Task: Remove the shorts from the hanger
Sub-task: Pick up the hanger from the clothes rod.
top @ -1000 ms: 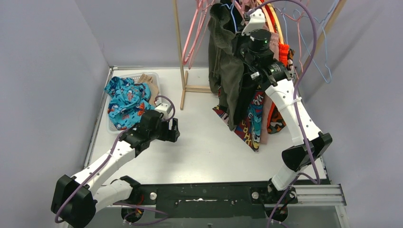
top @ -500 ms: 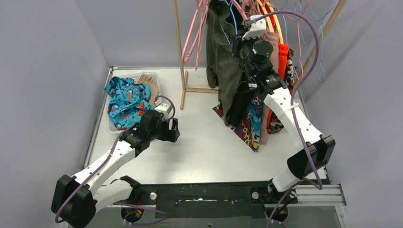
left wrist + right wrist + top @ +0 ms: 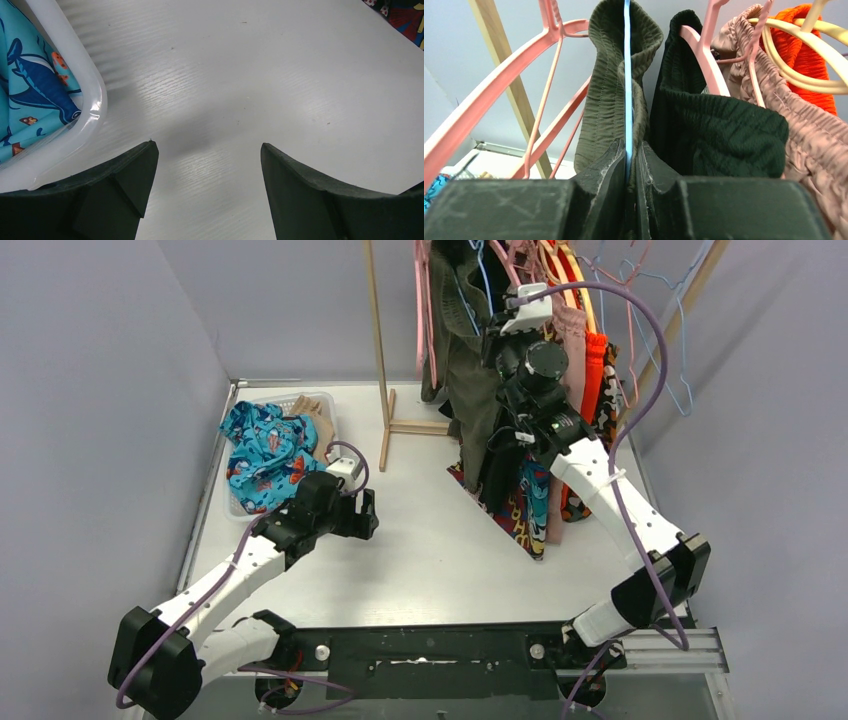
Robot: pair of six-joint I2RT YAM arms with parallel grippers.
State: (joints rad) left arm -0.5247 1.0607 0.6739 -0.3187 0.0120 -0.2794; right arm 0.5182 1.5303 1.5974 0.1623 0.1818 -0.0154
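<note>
Olive green shorts (image 3: 604, 90) hang on a thin blue hanger (image 3: 626, 75) at the rack. My right gripper (image 3: 630, 150) is shut on that hanger, with olive waistband fabric pinched alongside it. From above, the olive shorts (image 3: 470, 390) hang down to the left of the raised right wrist. Black shorts (image 3: 719, 130), dusty pink shorts (image 3: 809, 130) and orange shorts (image 3: 804, 55) hang just to the right on other hangers. My left gripper (image 3: 207, 150) hovers open over bare table beside the basket, holding nothing.
A white basket (image 3: 325, 400) at the back left holds teal shark-print shorts (image 3: 262, 455) and tan shorts (image 3: 318, 430). The wooden rack post (image 3: 378, 340) stands left of the garments, with bare pink hangers (image 3: 499, 95) by it. Comic-print shorts (image 3: 520, 510) reach down to the table.
My right arm has moved only slightly, still holding the blue hanger with the olive shorts. The left arm has stayed still.
</note>
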